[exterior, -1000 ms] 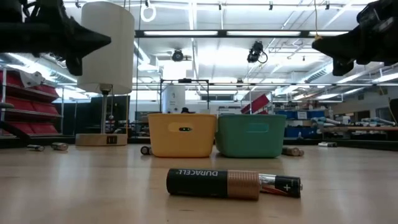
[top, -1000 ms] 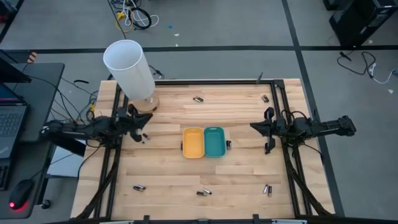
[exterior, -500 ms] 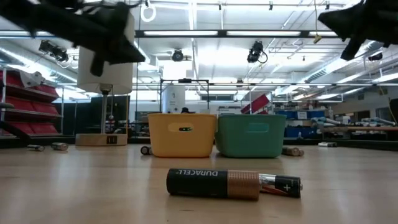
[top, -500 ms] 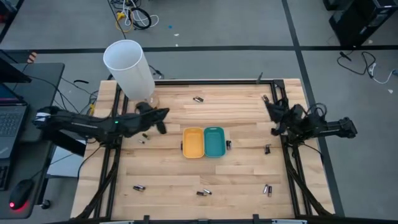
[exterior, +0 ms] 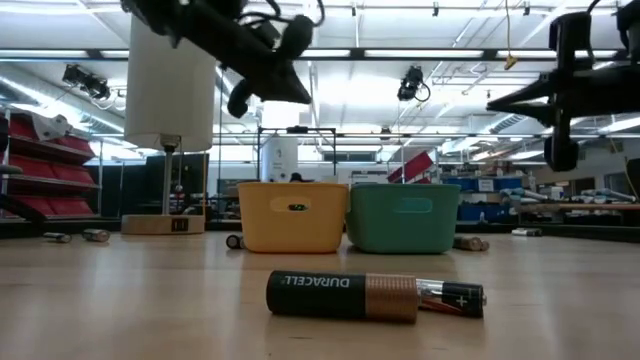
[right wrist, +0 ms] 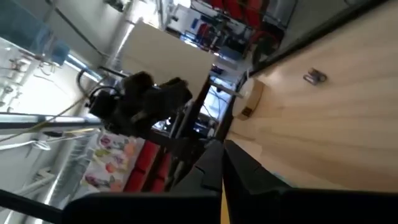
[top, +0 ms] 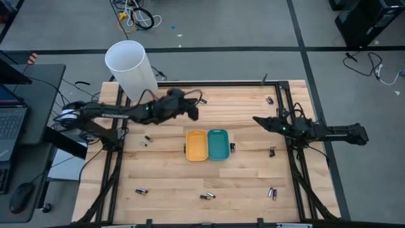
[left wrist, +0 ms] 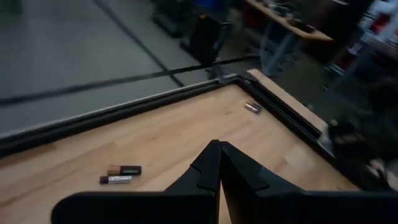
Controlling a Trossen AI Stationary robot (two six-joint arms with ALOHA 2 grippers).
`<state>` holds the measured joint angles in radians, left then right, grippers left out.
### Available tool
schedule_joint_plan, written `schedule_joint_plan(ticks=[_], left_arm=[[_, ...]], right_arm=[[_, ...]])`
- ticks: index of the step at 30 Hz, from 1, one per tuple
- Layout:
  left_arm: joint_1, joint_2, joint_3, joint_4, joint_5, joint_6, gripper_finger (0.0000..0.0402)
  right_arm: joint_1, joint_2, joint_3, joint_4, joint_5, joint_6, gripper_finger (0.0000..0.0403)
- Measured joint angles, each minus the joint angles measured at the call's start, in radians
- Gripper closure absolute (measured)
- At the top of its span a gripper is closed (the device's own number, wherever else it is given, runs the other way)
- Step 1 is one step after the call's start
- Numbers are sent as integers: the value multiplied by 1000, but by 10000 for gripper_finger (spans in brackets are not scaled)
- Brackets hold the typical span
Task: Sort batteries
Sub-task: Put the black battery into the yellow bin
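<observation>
Small dark and silvery batteries lie scattered on the wooden table: a pair (top: 202,101) at the far middle, a pair at the far right, a pair beside the teal tray (top: 218,144), and others along the near edge (top: 207,196). The yellow tray (top: 196,145) stands beside the teal one at the table's middle. My left gripper (top: 193,114) hangs shut in the air just beyond the yellow tray, near the far-middle pair (left wrist: 121,174). My right gripper (top: 255,118) hangs shut, right of the trays, pointing toward the table's middle.
A tall white lamp (top: 131,69) on a wooden base stands at the table's far left corner. Black rails (top: 285,107) run along the table's edges. In the low view a copper-and-black battery (exterior: 345,296) lies nearest, in front of the two trays.
My left gripper has swung from the table's left edge toward its far middle and stays shut. My right gripper has rolled about its own axis at the right side and now points toward the table's middle. No battery has moved.
</observation>
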<state>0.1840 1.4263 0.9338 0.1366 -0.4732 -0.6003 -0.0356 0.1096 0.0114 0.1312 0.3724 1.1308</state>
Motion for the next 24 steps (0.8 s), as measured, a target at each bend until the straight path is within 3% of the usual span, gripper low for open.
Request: schedule_joint_plan(ticks=[8, 14, 19, 24], left_arm=[[54, 134, 132, -66, 161, -115, 365], [60, 210, 180, -136, 172, -113, 303], [71, 251, 181, -122, 176, -113, 252], [72, 281, 179, -118, 198, -115, 201]], right_arm=[[-78, 101, 99, 61, 16, -10, 403], [-102, 215, 230, 50, -53, -146, 403], [-148, 369, 329, -27, -49, -125, 403], [-189, 534, 388, -40, -153, -119, 403]])
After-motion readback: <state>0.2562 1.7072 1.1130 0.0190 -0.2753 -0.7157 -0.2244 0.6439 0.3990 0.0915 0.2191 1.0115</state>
